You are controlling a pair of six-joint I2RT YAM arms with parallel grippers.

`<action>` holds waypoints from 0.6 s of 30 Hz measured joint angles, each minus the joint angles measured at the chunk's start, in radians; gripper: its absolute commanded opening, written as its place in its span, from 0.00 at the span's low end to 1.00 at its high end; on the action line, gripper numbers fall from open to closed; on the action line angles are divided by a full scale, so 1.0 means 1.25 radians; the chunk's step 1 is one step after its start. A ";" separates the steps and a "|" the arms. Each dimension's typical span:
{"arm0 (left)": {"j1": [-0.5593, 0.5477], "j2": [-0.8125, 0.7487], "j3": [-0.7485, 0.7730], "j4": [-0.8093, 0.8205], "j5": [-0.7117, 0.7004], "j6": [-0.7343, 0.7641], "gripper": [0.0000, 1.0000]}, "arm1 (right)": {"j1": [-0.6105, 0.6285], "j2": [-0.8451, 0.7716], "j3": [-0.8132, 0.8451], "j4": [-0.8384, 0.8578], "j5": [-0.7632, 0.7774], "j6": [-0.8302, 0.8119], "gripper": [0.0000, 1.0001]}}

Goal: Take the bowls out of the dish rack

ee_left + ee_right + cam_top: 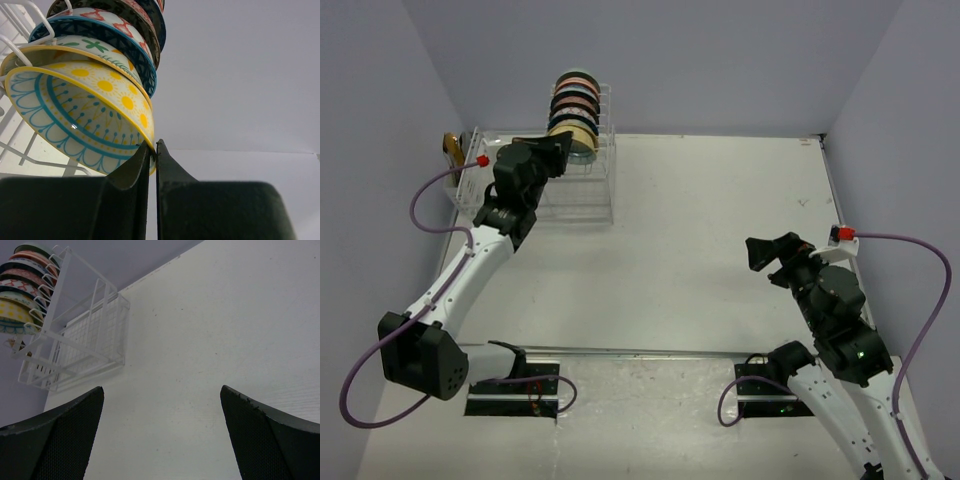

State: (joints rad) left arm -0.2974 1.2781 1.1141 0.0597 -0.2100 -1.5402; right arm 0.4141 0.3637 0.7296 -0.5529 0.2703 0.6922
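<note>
Yellow-rimmed bowl (85, 115) bears yellow suns, teal scallops; rack (100, 335) white.

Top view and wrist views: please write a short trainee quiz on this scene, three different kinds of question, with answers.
1. True or false: the right gripper is open and holds nothing.
2. The left gripper is shut on the rim of: A) the yellow-rimmed bowl with blue and yellow sun pattern; B) a glass cup; C) a fork.
3. Fill in: the white wire dish rack stands at the far ____ corner of the white table.
Key: 1 true; 2 A; 3 left.
</note>
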 measured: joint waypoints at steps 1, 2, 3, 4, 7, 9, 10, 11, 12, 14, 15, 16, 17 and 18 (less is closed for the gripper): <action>0.000 -0.001 0.000 0.000 0.000 0.005 0.00 | 0.000 0.000 0.000 0.000 0.000 0.000 0.99; -0.001 -0.003 0.000 0.000 0.000 0.007 0.00 | 0.000 0.000 -0.001 0.000 0.000 0.000 0.99; -0.002 -0.006 -0.002 0.000 0.000 0.010 0.00 | 0.000 0.000 -0.001 0.000 0.000 0.000 0.99; -0.002 -0.009 -0.005 0.001 0.000 0.012 0.00 | 0.000 0.000 -0.001 0.000 0.000 0.000 0.99; -0.004 -0.019 -0.012 0.003 0.000 0.016 0.00 | 0.000 0.000 -0.001 0.000 0.000 0.000 0.99; -0.005 -0.022 -0.012 0.005 0.000 0.026 0.00 | 0.000 0.000 -0.001 0.001 0.000 0.000 0.99; -0.005 -0.023 -0.012 0.005 0.000 0.028 0.00 | 0.000 0.000 -0.001 0.000 0.000 0.000 0.99; -0.006 -0.025 -0.012 0.005 0.000 0.032 0.00 | 0.000 0.000 -0.002 0.000 0.000 0.000 0.99; -0.006 -0.026 -0.012 0.005 0.001 0.034 0.00 | 0.000 0.000 -0.002 0.001 0.000 0.000 0.99; -0.007 -0.028 -0.012 0.006 0.001 0.037 0.00 | 0.000 0.000 -0.002 0.001 0.000 0.000 0.99; -0.009 -0.029 -0.012 0.006 0.001 0.041 0.00 | 0.000 0.000 -0.002 0.001 -0.001 0.000 0.99; -0.010 -0.030 -0.012 0.006 0.001 0.047 0.00 | 0.000 0.000 -0.002 0.001 -0.001 0.000 0.99; -0.011 -0.032 -0.012 0.006 0.002 0.048 0.00 | 0.000 0.000 -0.002 0.001 -0.001 -0.001 0.99; -0.012 -0.034 -0.012 0.007 0.002 0.049 0.00 | 0.000 0.000 -0.002 0.001 -0.001 -0.001 0.99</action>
State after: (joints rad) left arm -0.3119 1.2354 1.0992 0.0685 -0.2073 -1.4788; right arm 0.4141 0.3637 0.7277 -0.5522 0.2687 0.6914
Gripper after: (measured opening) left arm 0.030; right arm 0.987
